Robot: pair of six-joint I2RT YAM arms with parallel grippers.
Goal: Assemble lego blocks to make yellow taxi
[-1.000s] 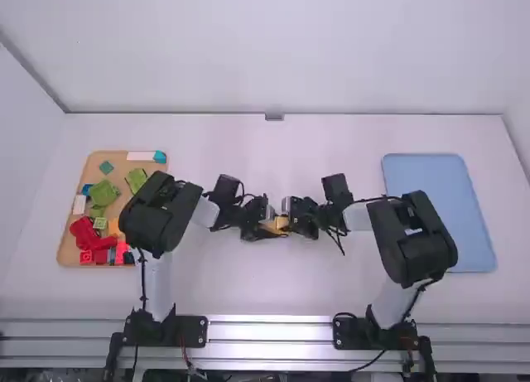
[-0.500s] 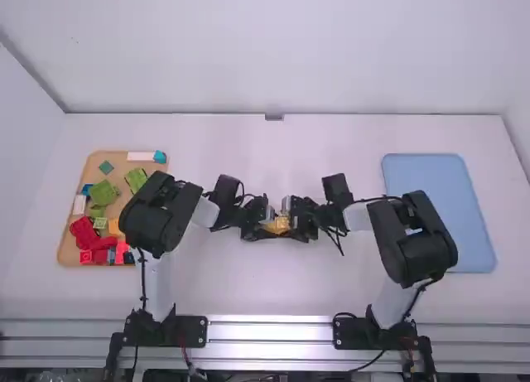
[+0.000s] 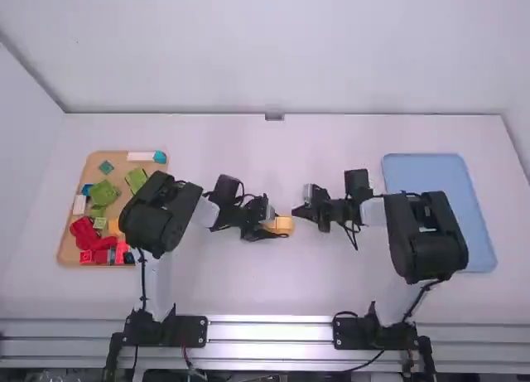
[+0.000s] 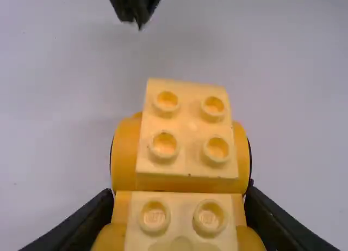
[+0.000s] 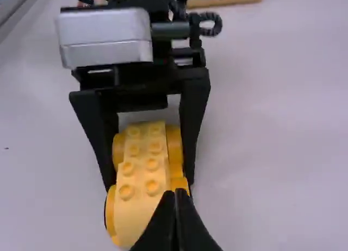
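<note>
Left claw (image 3: 277,224) pinches yellow block car (image 3: 285,225) by its sides, one end jutting past fingertips. Right claw (image 3: 297,210), fingers pressed together, near jutting end, apart from it.

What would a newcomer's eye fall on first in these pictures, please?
Most likely the yellow block assembly, clasped in the left gripper near the middle of the white table. Next, probably the brown tray of colourful blocks at the left, then the blue tray at the right.
</note>
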